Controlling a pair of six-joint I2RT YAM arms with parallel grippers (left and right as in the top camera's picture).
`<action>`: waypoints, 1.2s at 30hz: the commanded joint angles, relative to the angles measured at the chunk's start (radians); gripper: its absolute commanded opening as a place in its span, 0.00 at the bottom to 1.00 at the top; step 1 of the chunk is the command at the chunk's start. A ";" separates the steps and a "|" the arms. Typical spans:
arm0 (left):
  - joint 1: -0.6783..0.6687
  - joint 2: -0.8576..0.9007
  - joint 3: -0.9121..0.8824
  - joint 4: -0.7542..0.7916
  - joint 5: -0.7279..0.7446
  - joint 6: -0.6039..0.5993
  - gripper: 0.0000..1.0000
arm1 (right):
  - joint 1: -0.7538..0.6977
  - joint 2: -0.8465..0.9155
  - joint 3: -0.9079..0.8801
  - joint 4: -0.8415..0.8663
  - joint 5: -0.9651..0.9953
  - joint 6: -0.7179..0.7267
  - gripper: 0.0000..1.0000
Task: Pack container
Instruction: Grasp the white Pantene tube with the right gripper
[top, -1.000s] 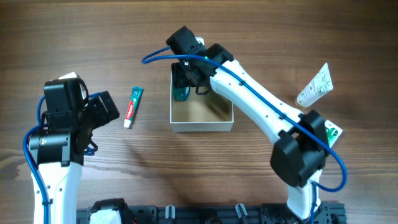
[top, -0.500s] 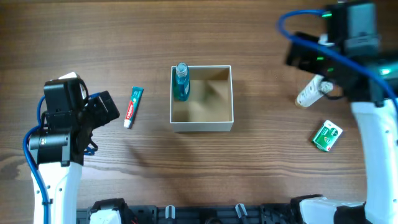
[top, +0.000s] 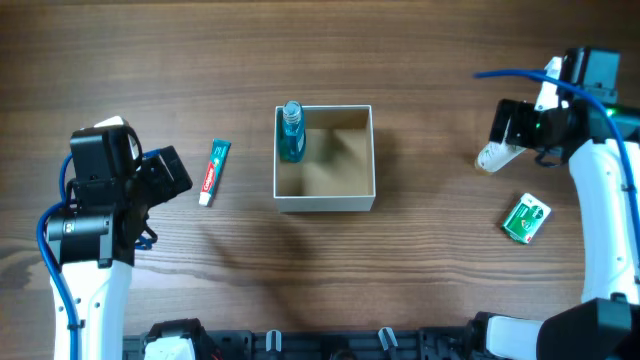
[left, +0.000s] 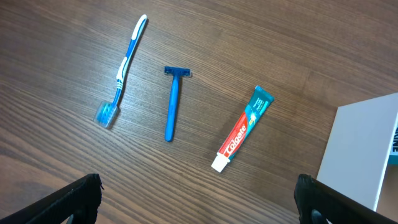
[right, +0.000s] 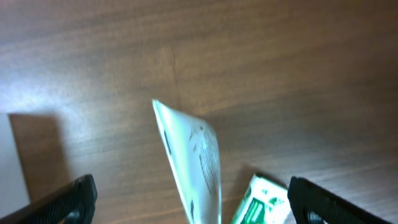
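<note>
The container (top: 360, 203) is a square white-walled box with a tan inside at the table's middle; its white wall shows in the left wrist view (left: 357, 149). A teal bottle (top: 291, 132) stands in its far left corner. A toothpaste tube (top: 213, 172) lies left of it, also seen in the left wrist view (left: 241, 128). My left gripper (left: 196, 199) is open above bare table. My right gripper (right: 193, 199) is open above a white tube (right: 193, 162), whose cap end shows overhead (top: 492, 155). A green packet (top: 526, 219) lies near it, also in the right wrist view (right: 261, 202).
A blue razor (left: 172, 102) and a blue and white toothbrush (left: 122, 68) lie on the wood left of the toothpaste in the left wrist view. The left arm (top: 100, 210) stands at the table's left side.
My right arm left the container, where it left the teal bottle standing, and swung to the right side. It now hovers over the white tube. The left arm has not moved.
</note>
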 joint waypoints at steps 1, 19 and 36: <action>0.005 0.000 0.021 0.002 -0.013 0.012 1.00 | -0.002 0.013 -0.067 0.084 -0.024 -0.027 0.98; 0.005 0.000 0.021 -0.009 -0.013 0.012 1.00 | -0.002 0.070 -0.079 0.180 -0.024 -0.028 0.04; 0.005 0.000 0.021 -0.004 -0.013 0.012 1.00 | 0.400 -0.144 0.372 -0.169 0.071 0.176 0.04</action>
